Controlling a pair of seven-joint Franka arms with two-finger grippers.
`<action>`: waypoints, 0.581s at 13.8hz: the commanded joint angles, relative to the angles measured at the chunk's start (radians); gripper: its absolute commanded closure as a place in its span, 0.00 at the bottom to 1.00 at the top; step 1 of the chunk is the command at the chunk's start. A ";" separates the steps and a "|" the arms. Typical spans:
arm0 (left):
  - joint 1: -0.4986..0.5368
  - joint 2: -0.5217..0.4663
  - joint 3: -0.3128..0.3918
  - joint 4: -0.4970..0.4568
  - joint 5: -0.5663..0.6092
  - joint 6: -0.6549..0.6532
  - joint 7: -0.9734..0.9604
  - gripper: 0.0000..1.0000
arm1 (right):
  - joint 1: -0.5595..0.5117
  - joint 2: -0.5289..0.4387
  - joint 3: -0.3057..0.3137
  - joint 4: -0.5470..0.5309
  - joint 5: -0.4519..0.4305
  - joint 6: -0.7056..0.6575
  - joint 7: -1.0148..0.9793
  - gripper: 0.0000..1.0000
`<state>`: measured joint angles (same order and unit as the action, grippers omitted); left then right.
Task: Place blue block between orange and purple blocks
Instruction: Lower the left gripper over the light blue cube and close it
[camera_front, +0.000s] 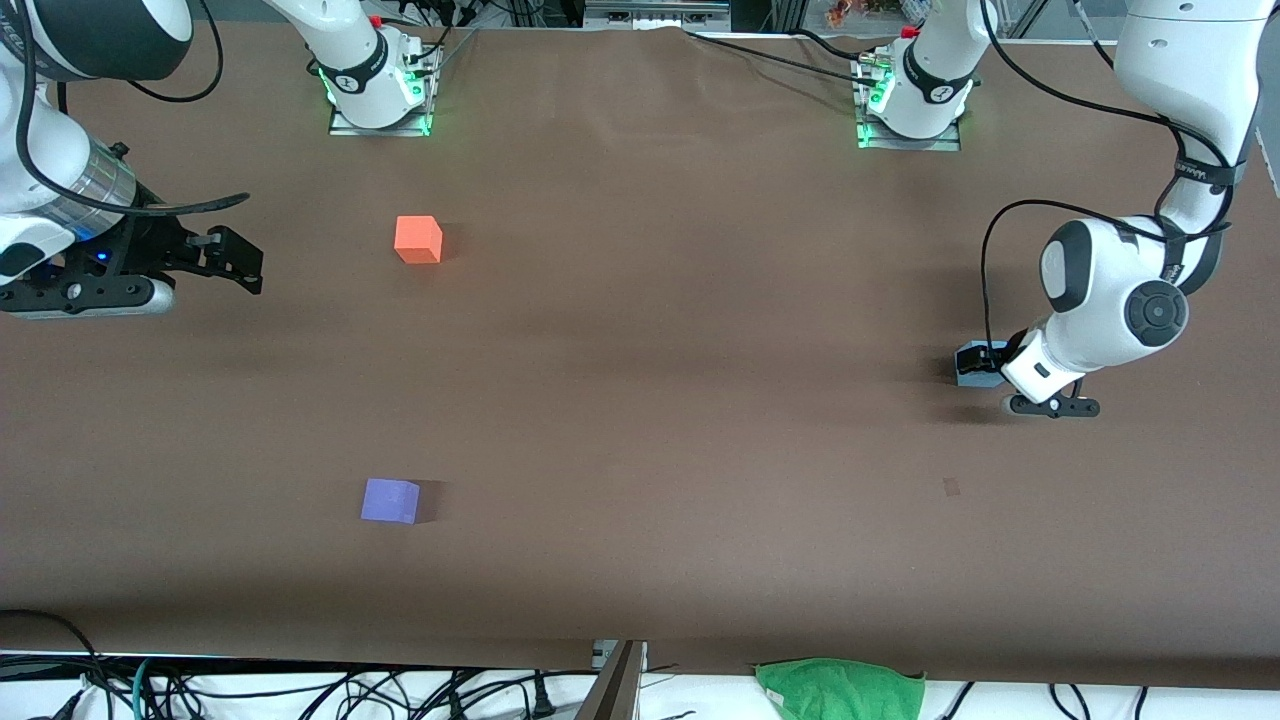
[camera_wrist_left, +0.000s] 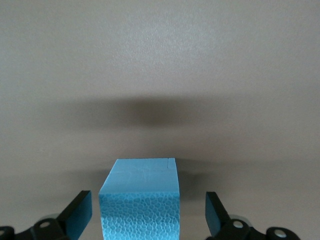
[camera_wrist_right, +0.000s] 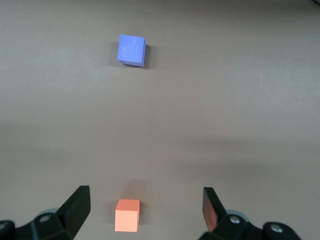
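your left gripper is down at the table at the left arm's end, fingers spread wide with the blue block sitting between them, a gap on each side, so nothing is held yet; from there the slot you want lies well apart, toward the right arm's end, between the orange block and the purple block, which is nearer the front camera; your right gripper waits, open too, above the table beside the orange one.
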<state>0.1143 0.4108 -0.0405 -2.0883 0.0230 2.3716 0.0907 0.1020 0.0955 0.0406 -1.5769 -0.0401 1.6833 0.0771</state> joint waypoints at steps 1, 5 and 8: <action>-0.005 -0.043 0.005 -0.048 0.023 0.015 0.015 0.00 | -0.012 -0.002 0.012 0.005 0.006 -0.007 -0.010 0.01; -0.002 -0.064 0.007 -0.104 0.023 0.063 0.015 0.02 | -0.012 -0.002 0.012 0.005 0.006 -0.007 -0.010 0.01; 0.007 -0.061 0.007 -0.104 0.023 0.063 0.015 0.32 | -0.012 -0.002 0.012 0.005 0.006 -0.007 -0.010 0.01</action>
<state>0.1156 0.3829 -0.0384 -2.1606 0.0238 2.4196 0.0930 0.1020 0.0955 0.0406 -1.5769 -0.0400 1.6833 0.0770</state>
